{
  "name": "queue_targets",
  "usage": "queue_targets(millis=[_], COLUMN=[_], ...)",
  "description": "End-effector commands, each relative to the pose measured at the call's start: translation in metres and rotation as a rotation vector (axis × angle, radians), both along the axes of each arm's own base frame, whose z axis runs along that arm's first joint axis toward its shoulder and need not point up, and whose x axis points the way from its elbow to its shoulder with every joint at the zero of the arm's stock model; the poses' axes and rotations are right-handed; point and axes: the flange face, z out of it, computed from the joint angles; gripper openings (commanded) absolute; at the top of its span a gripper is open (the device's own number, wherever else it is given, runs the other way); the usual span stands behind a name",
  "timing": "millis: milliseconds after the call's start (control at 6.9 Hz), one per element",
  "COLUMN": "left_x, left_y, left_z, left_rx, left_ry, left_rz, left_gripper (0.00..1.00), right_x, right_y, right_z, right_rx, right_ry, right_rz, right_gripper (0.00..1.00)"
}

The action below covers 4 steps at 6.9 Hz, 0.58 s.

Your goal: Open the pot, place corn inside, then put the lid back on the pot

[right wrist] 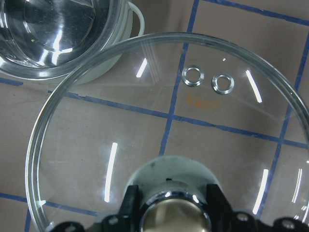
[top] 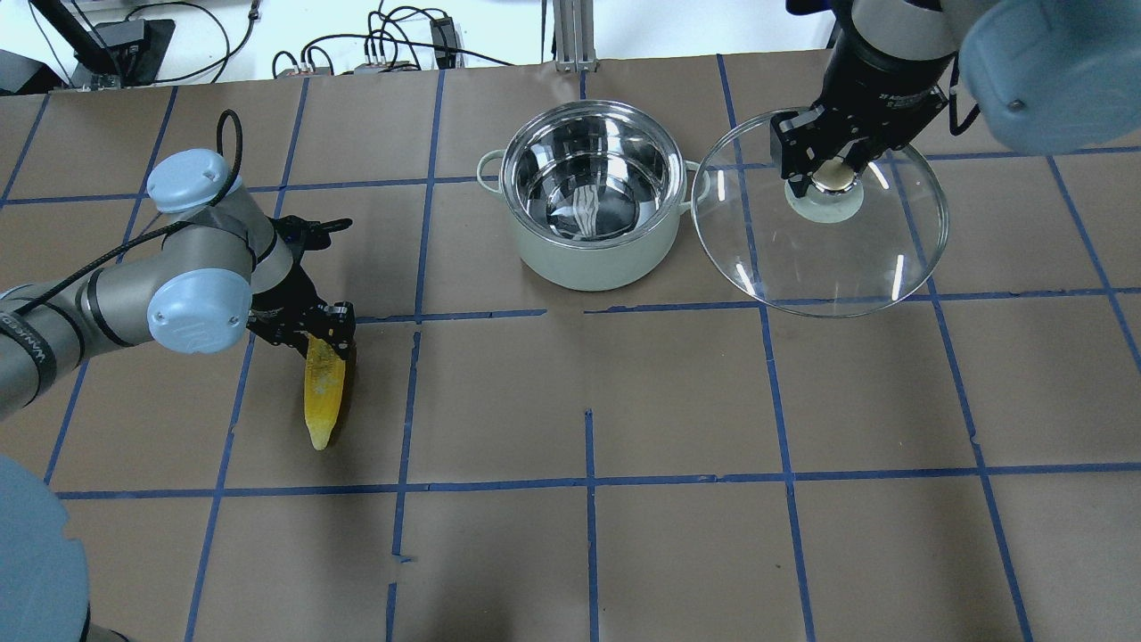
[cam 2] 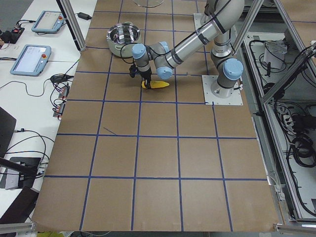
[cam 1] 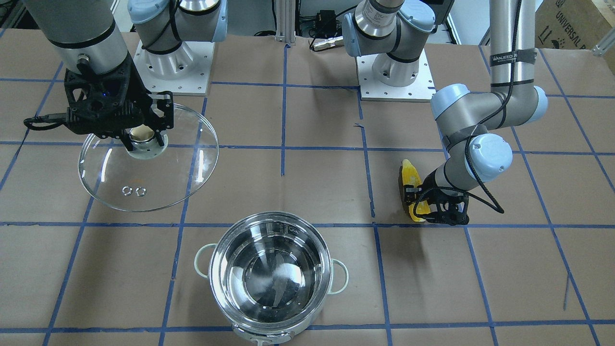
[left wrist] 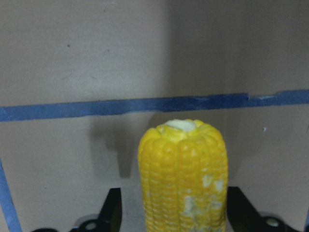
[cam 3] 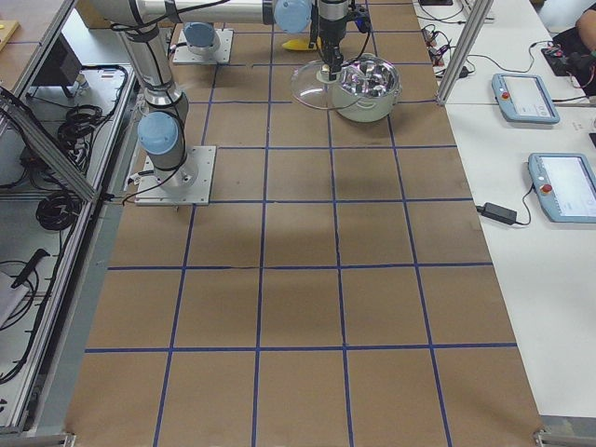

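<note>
The steel pot (top: 597, 259) stands open and empty at the table's far middle; it also shows in the front view (cam 1: 222, 298). My right gripper (top: 833, 174) is shut on the knob of the glass lid (top: 829, 259) and holds the lid level above the table, to the right of the pot. In the right wrist view the lid (right wrist: 169, 135) hangs beside the pot's rim (right wrist: 58, 29). The yellow corn (top: 323, 392) lies on the table at the left. My left gripper (top: 325, 339) is down over its thick end, jaws on either side, a gap showing beside the corn (left wrist: 183, 179).
Brown paper with a blue tape grid covers the table (top: 677, 499). The two arm bases (cam 1: 173, 62) stand at the robot's edge. Cables and boxes (top: 401, 45) lie beyond the far edge. Tablets (cam 3: 526, 88) sit on a side bench.
</note>
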Motion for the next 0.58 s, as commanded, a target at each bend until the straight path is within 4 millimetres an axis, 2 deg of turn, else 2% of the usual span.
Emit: queue_targets(millis=[0,145,290,434], left_x=[0.002,-0.006,-0.026,-0.061], left_y=[-0.013,-0.026,-0.043,-0.064], left_z=[0.032,0.064,0.100,0.141], left_rx=[-0.056,-0.054,-0.048,-0.093], left_ry=[-0.015,-0.012,-0.011,0.012], left_rz=[0.003,-0.013,-0.021,-0.018], left_gripper=[0.21,0.20,0.19,0.19], right_x=[-0.002,-0.003,-0.004,-0.004], right_y=[0.009,0.010,0.013,0.016], right_z=[0.009,0.010,0.010,0.019], right_rx=[0.047,0.062,0.087,0.101], right_ry=[-0.006,-0.004,0.004,0.005], right_rz=[-0.003,-0.006,-0.009,-0.009], right_gripper=[0.24,0.24,0.25,0.25])
